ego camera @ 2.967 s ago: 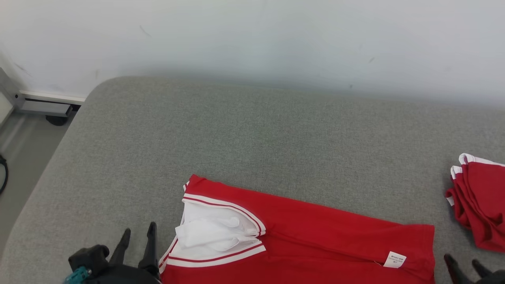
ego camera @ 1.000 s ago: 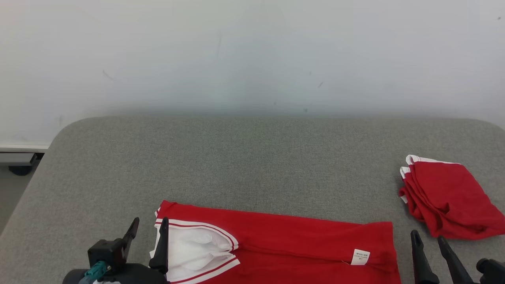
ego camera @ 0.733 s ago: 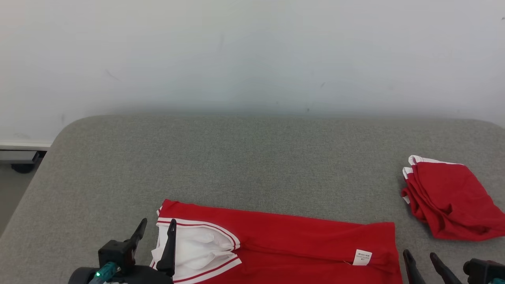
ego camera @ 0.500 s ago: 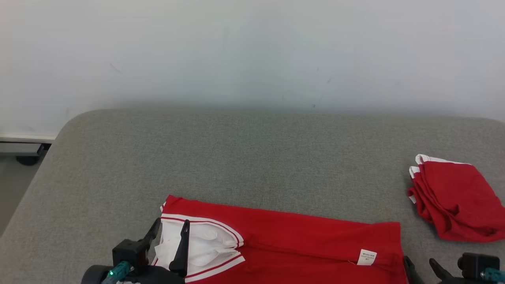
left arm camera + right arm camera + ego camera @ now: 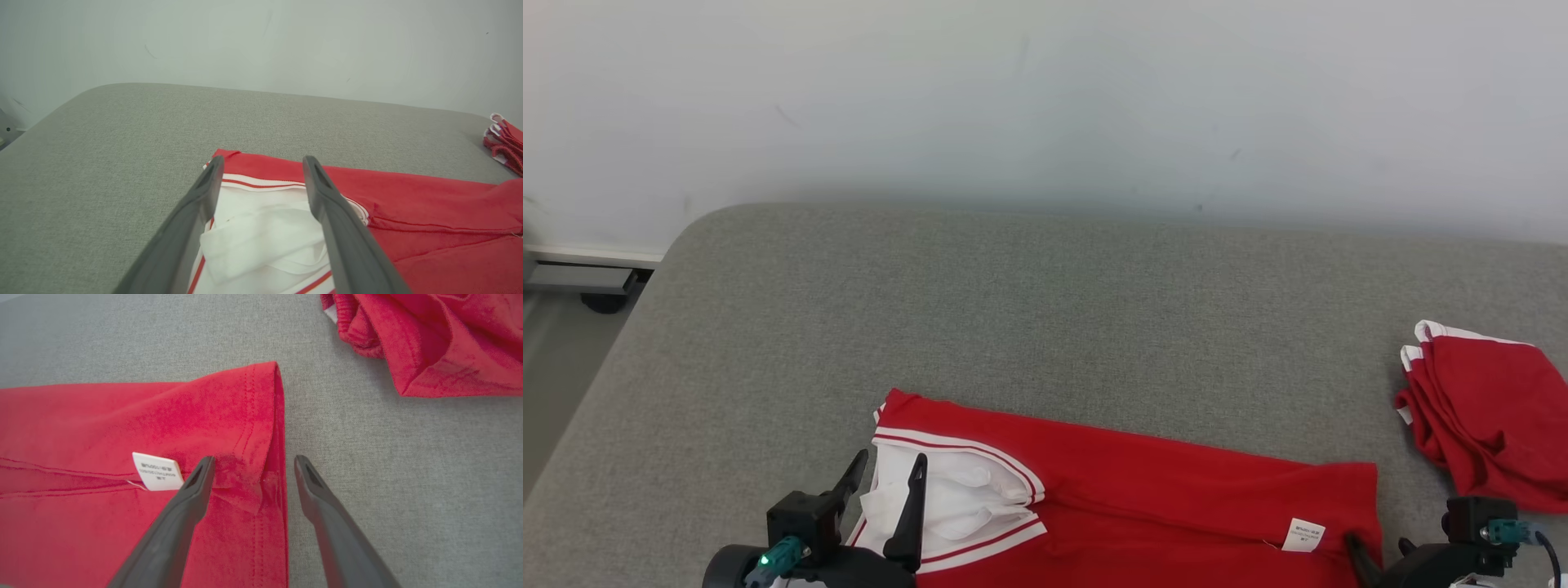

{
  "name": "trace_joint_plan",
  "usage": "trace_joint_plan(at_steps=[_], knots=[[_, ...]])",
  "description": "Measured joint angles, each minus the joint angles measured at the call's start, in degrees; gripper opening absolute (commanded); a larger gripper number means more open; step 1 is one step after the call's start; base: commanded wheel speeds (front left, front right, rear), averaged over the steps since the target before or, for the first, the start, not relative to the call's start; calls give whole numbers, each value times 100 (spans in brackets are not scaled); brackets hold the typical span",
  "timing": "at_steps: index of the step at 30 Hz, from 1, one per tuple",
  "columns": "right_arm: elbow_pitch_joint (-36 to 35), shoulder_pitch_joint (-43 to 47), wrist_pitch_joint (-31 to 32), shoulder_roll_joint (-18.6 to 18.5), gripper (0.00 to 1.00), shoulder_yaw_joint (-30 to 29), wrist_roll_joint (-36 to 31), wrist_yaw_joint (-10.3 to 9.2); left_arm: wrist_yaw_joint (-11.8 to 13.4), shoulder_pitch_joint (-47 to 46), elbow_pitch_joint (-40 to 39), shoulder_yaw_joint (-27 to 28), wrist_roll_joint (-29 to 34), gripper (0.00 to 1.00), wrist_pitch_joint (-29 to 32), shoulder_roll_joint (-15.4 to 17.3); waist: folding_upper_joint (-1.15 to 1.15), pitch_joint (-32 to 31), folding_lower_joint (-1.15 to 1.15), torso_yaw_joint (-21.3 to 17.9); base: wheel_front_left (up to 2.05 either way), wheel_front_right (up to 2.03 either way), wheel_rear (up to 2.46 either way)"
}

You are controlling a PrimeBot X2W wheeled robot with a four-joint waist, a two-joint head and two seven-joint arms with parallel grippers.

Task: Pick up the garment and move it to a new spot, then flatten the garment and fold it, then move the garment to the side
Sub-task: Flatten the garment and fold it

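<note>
Head view: flat red white-collared fabric garment point(image 5: 1176, 482) hugs the near edge of the grey padded surface point(image 5: 1045, 310), open room beyond. My left pincer point(image 5: 891, 457) gapes wide over its collar, right pincer point(image 5: 255, 459) equally wide astride the right hem.

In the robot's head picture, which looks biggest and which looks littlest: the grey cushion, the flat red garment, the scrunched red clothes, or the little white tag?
1. grey cushion
2. flat red garment, even though the bottom edge cuts it off
3. scrunched red clothes, partly cut off at the right edge
4. white tag
</note>
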Motion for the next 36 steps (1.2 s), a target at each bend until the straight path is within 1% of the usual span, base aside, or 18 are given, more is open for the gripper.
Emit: trace_joint_plan(at_steps=[2, 9, 12, 13, 17, 20, 24, 25, 26, 27, 28, 30, 31, 32, 36], knots=[[147, -18, 53, 3, 100, -9, -13, -45, -2, -10, 1, -9, -2, 100, -1, -21, 0, 12, 0, 29, 0, 0, 0], [405, -101, 147, 97, 100, 12, -107, -53, -2, -10, 19, -3, -11, 100, -1, -10, 0, 28, 0, 62, 0, 0, 0], [501, -163, 191, 130, 100, 0, -108, -94, -14, -10, 20, -5, -21, 100, -1, -7, 0, 36, 0, 70, 0, 0, 0], [505, -183, 189, 141, 100, -26, -108, -96, -51, -10, 18, -15, -21, 100, -1, -10, 0, 44, 0, 77, 0, 0, 0], [651, -198, 185, 185, 100, -159, -107, -101, -56, -26, 15, -40, -27, 100, -1, -35, 0, 89, 0, 120, 0, 0, 0], [722, -313, 183, 326, 100, -279, 45, -142, -93, -74, 14, -27, -44, 100, -1, -42, -1, 128, -1, 150, 0, 0, 0], [836, -439, 169, 385, 100, -349, 111, -142, -99, -82, 19, -23, -46, 100, -1, -42, -1, 167, -1, 194, 0, 0, 0], [862, -446, 151, 392, 88, -355, 112, -142, -99, -82, 21, -16, -47, 100, -2, -41, -1, 174, -1, 204, 0, 0, 0], [889, -459, 138, 398, 60, -358, 112, -143, -99, -82, 26, -10, -57, 100, -2, -40, -1, 179, -1, 212, 0, 0, 0], [918, -483, 138, 398, 45, -360, 112, -143, -98, -82, 34, -4, -63, 100, -2, -34, -1, 181, -1, 217, 0, 0, 0], [953, -518, 138, 399, 39, -361, 112, -143, -98, -82, 38, -2, -69, 100, -2, -31, -1, 181, -1, 221, 0, 0, 0], [979, -548, 138, 403, 22, -361, 112, -143, -99, -82, 41, -1, -69, 100, -2, -29, -1, 182, -1, 225, 0, 0, 0], [990, -552, 138, 411, 6, -361, 112, -143, -99, -82, 43, 0, -69, 100, -2, -27, -1, 182, -1, 228, 0, 0, 0], [1000, -551, 138, 417, 0, -358, 112, -143, -99, -82, 46, -1, -69, 100, -2, -29, -1, 181, -1, 231, 0, 0, 0], [1007, -552, 135, 423, 0, -361, 112, -142, -101, -82, 71, 4, -76, 100, -3, -25, -1, 167, -1, 232, 0, 0, 0]])
